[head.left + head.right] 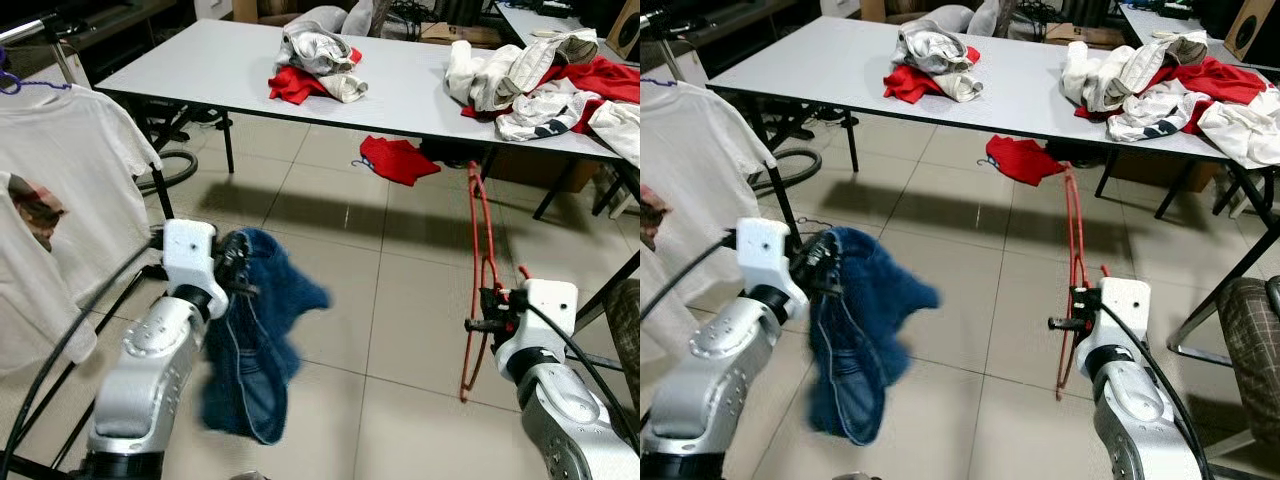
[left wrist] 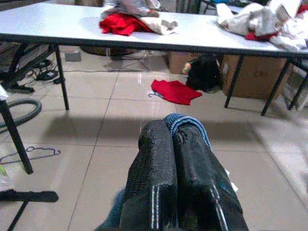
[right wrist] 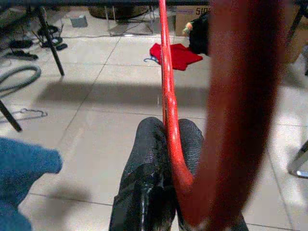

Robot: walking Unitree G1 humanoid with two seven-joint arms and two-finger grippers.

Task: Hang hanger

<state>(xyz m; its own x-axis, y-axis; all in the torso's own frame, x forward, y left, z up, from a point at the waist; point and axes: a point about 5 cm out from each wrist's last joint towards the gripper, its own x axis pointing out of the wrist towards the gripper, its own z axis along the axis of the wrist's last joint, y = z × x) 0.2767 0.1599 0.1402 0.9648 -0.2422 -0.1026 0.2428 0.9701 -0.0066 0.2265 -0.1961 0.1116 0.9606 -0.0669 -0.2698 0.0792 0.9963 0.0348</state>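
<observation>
Closed on a fold of the blue garment (image 1: 250,340), the left gripper (image 2: 172,139) lets it droop toward the tiled floor (image 1: 400,300), while the right gripper (image 3: 166,132), pinched on the red hanger (image 1: 482,270), holds it upright before the white table (image 1: 200,60), both forearms raised forward, no readable writing.

Head eyes look down over the tiled floor (image 1: 400,300); wrist cameras face forward, low.

I see a table (image 1: 200,60) ahead with clothes (image 1: 318,55) on it, a garment (image 1: 398,158) on the floor beneath, shirts (image 1: 70,170) hanging left, perhaps from a rack.
</observation>
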